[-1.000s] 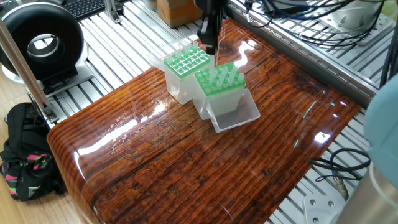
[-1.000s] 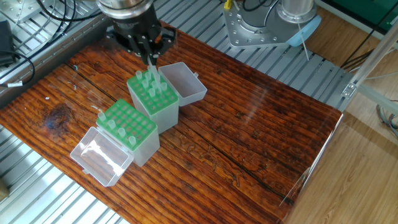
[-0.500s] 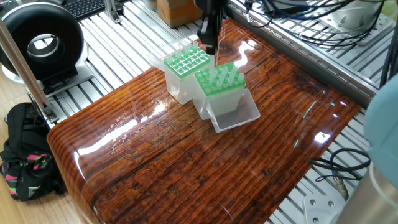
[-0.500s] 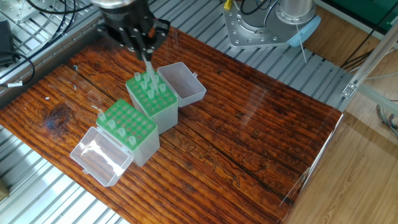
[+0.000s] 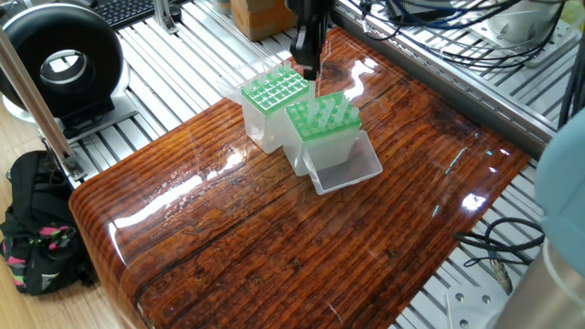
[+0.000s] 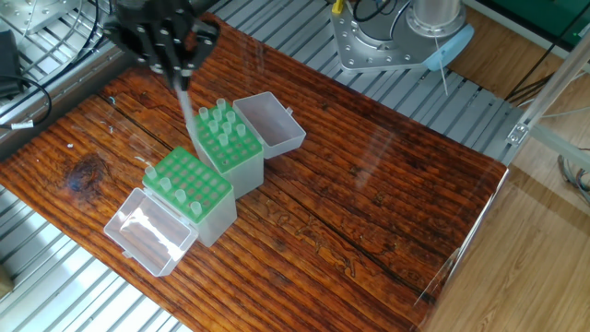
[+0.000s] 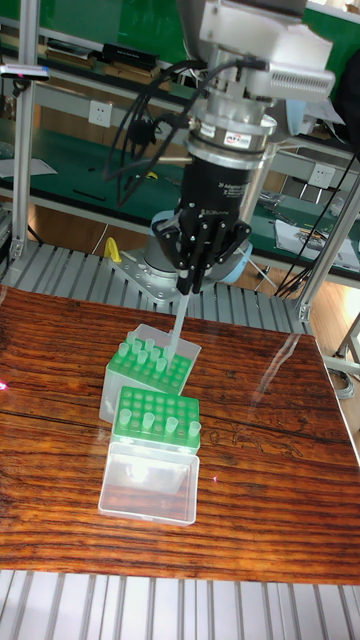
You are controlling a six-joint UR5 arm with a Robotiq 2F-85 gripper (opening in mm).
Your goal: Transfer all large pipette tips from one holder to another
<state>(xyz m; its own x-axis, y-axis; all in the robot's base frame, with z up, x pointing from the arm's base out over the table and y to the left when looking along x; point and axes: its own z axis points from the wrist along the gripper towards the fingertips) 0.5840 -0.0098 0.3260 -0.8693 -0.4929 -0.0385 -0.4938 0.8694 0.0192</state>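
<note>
Two green-topped holders stand side by side. One holder (image 6: 228, 138) (image 7: 150, 368) (image 5: 322, 119) carries several large pipette tips (image 6: 219, 118). The other holder (image 6: 192, 184) (image 7: 158, 413) (image 5: 274, 90) has a few tips (image 6: 168, 184) along one edge. My gripper (image 6: 178, 74) (image 7: 188, 288) (image 5: 308, 62) is shut on one translucent large pipette tip (image 6: 187, 109) (image 7: 176, 325). It hangs point down in the air, above the fuller holder and touching neither holder.
Each holder has a clear lid hinged open on the wooden table (image 6: 369, 194): one lid (image 6: 270, 120) lies behind the fuller holder, the other lid (image 6: 147, 231) (image 7: 150, 482) in front of the sparser one. Ribbed metal (image 6: 55, 277) rims the table, and the arm's base (image 6: 387, 37) stands behind.
In the other fixed view the gripper has risen over the fuller holder and swung left. The tip came with it, clear of the rack.
</note>
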